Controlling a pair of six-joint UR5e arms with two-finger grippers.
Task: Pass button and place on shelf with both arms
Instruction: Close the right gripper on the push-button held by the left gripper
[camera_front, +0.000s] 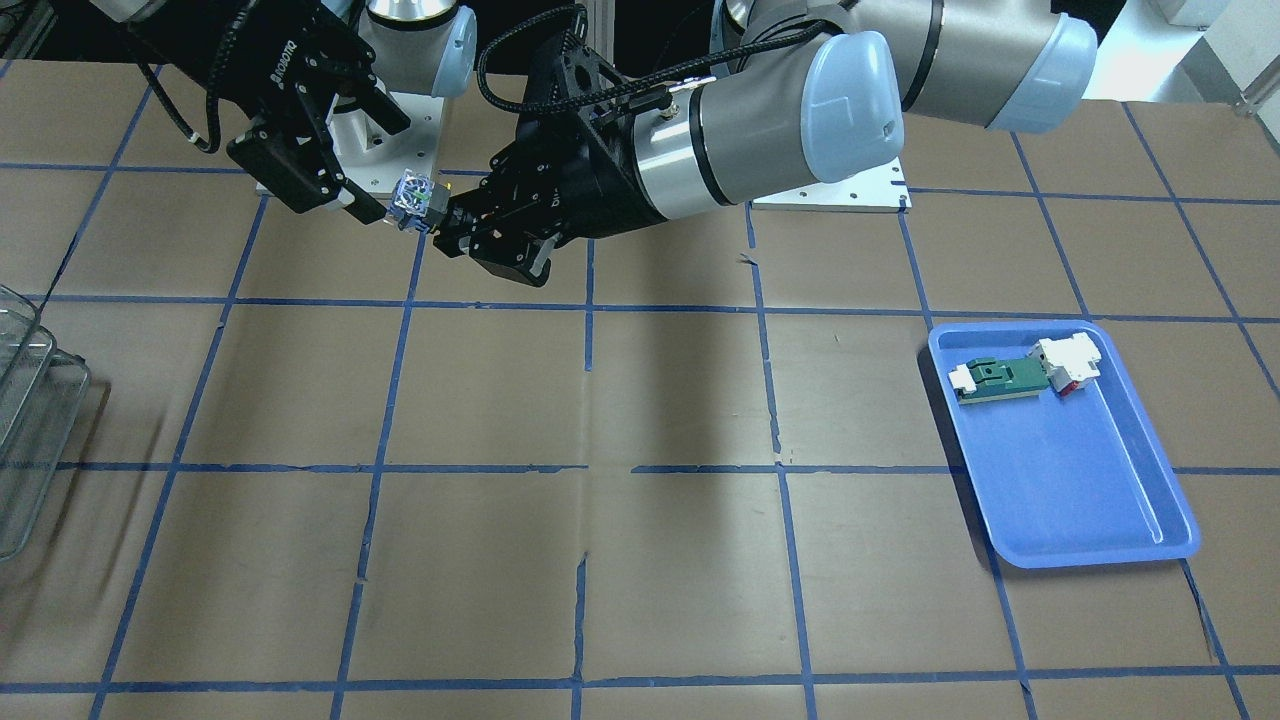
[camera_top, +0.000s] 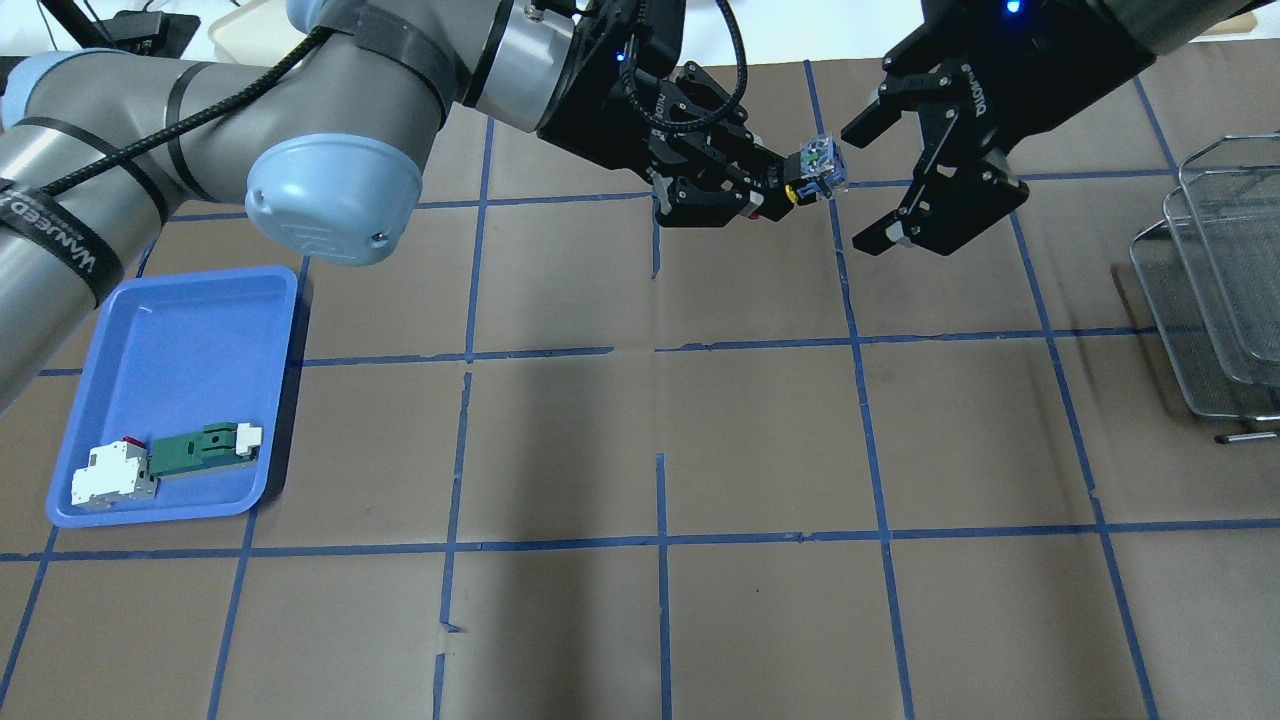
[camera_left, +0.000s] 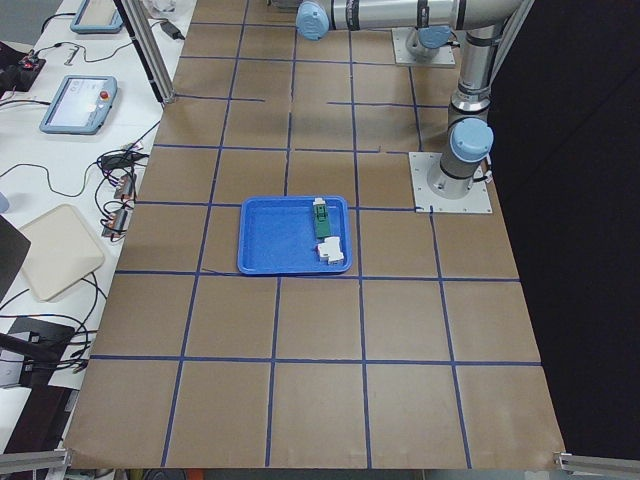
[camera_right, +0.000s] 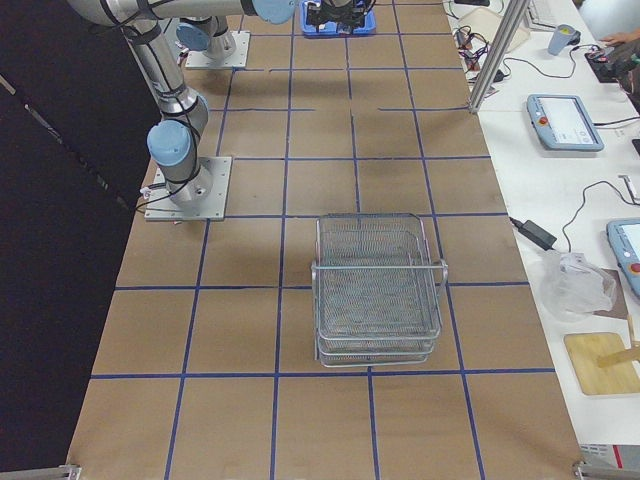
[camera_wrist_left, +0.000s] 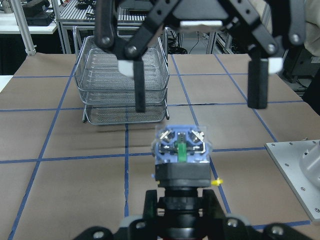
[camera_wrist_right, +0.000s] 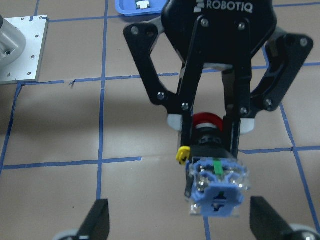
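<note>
The button (camera_top: 815, 170) hangs above the worktop (camera_top: 760, 440) toward its far edge, at about 12 o'clock in the overhead view. My left hand (camera_top: 775, 190) pinches it by the black body. The red cap is tucked back between my left fingers (camera_wrist_right: 186, 107), and the blue-clear contact block points outward to 3 o'clock. A small yellow tab pokes from the side of the body.

My right hand (camera_top: 862, 185) faces the block from 3 o'clock with its fingers (camera_wrist_left: 140, 92) spread wide. One fingertip lies to each side of the block's line, and neither touches it. From my right wrist, the block (camera_wrist_right: 216, 185) sits well right of the middle between my two fingertips at the bottom corners.

Farther out at 3 o'clock, the wire-mesh shelf (camera_top: 1215, 280) stands on the worktop, well apart from both hands.

At 8 o'clock, a blue tray (camera_top: 180, 330) lies flat. It holds a green board (camera_top: 205, 447) and a white block (camera_top: 112, 478) touching each other at its near end.
</note>
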